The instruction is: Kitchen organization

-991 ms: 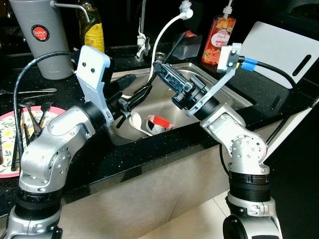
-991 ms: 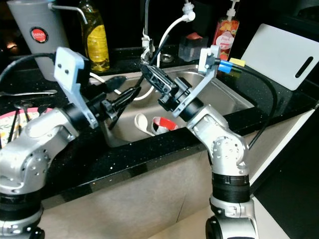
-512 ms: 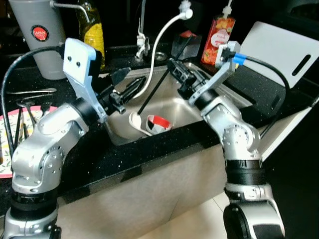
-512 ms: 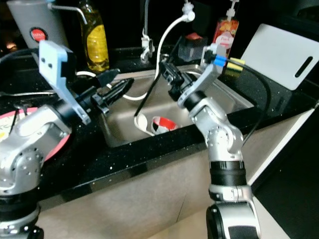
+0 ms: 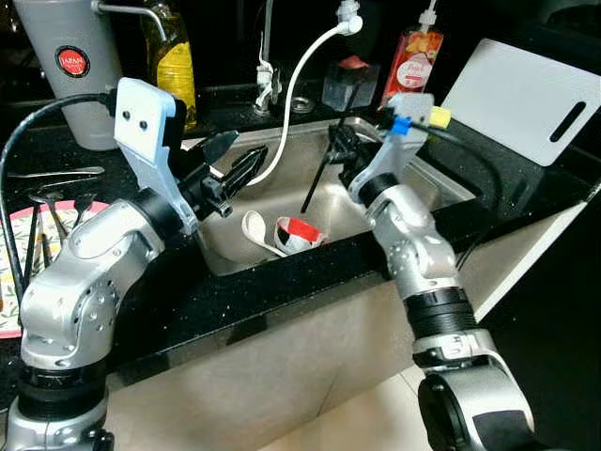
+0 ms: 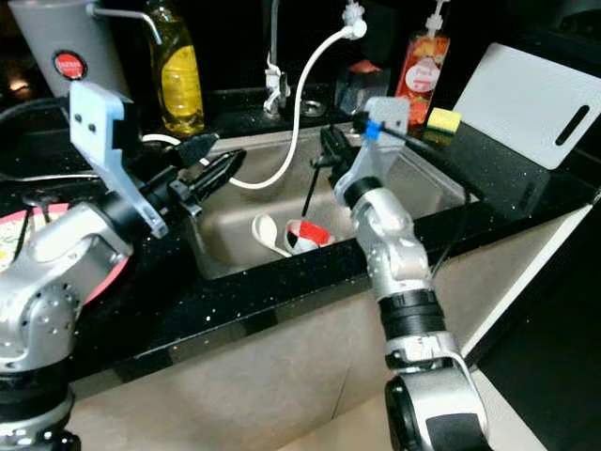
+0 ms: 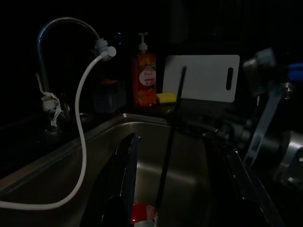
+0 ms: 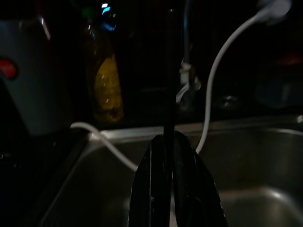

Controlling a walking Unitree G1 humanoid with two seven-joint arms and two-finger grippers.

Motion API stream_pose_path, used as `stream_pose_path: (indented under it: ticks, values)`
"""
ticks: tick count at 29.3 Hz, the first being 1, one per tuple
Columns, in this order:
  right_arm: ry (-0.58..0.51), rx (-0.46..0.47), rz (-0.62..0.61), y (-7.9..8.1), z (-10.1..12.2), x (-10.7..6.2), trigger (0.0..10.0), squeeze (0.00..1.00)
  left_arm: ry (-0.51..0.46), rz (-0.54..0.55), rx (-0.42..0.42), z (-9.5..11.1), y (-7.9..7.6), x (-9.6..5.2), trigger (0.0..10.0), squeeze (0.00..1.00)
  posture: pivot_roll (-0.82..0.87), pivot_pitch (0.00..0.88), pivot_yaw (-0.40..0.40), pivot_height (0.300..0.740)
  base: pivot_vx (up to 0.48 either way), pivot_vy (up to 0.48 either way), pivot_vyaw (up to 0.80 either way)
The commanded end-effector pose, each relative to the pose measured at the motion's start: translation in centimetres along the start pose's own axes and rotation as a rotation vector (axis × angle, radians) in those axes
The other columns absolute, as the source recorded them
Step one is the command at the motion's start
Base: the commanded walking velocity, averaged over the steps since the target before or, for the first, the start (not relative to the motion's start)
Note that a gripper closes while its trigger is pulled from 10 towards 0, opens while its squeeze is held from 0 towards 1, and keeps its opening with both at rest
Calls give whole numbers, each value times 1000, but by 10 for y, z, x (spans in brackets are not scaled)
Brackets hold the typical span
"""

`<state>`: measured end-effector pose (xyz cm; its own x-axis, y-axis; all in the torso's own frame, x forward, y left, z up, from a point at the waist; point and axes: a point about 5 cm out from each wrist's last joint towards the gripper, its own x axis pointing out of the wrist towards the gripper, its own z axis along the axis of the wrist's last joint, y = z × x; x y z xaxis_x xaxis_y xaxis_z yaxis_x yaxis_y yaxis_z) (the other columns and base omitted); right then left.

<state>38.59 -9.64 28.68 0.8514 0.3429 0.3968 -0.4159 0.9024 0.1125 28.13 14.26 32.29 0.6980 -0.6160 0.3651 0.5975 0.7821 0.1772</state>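
You see the pink patterned plate (image 5: 17,246) cut off by the left edge, the grey container (image 5: 70,66) and the oil bottle (image 5: 173,52) cropped at the top, the black stick's (image 5: 317,176) lower tip clear against the steel sink, the soap bottle's (image 5: 410,58) label too small to read

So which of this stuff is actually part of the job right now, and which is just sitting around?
In play: the black utensil pinched in the right hand; the sink under it; the white spoon and red-and-white cup in it.

Lying about: soap bottle, oil bottle, cutting board, sponge, grey jug.
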Motion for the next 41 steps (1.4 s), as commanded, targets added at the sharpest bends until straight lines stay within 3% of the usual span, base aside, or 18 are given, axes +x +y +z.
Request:
stream_pose_path:
  ticks: [1, 11, 13, 15, 16, 23, 24, 26, 27, 28, 37, 41]
  values:
    - [12, -21, 19, 3, -2, 4, 10000, 0, 16, -12, -7, -4, -4, 0, 10000, 0, -42, 95, -76, 740, 0, 0, 0]
    - [94, -40, 29, 9, -25, 10, 10000, 0, 23, -2, -6, -5, -4, 0, 10000, 0, -34, 97, -84, 740, 0, 0, 0]
    - [95, -38, 32, 9, -28, 10, 10000, 675, 24, 1, -5, -5, -4, -1, 10000, 0, -32, 97, -86, 740, 0, 0, 0]
    - [94, -37, 33, 9, -28, 10, 10000, 675, 24, 2, -5, -5, -4, -1, 10000, 0, -32, 97, -86, 740, 0, 0, 0]
    - [93, -36, 33, 9, -28, 10, 10000, 1000, 25, 2, -5, -6, -4, -1, 10000, 0, -32, 97, -86, 740, 0, 0, 0]
    - [76, -32, 37, 8, -27, 11, 10000, 1000, 25, 3, -5, -5, -4, -1, 10000, 0, -36, 99, -83, 740, 0, 0, 0]
    - [28, -33, 32, 7, -17, 12, 10000, 855, 25, 3, -5, -5, -4, -1, 10000, 0, -37, 98, -81, 740, 0, 0, 0]
    - [28, -33, 32, 7, -17, 12, 10000, 855, 25, 3, -5, -5, -4, -1, 10000, 0, -37, 98, -81, 740, 0, 0, 0]
    - [-19, -35, 31, 7, -8, 12, 10000, 239, 25, 6, -5, -6, -4, 0, 10000, 0, -38, 98, -80, 740, 0, 0, 0]
    - [-37, -38, 32, 7, -4, 11, 10000, 0, 25, 11, -3, -6, -3, 0, 10000, 0, -38, 98, -80, 740, 0, 0, 0]
    - [-167, -20, 32, 6, 29, -9, 10000, 0, 156, 210, 49, -22, 21, 2, 10000, 0, -42, 101, -69, 740, 0, 0, 0]
    - [-180, -11, 35, 6, 35, -18, 10000, 0, 239, 230, 63, -27, 26, -1, 10000, 0, -42, 104, -65, 740, 0, 0, 0]
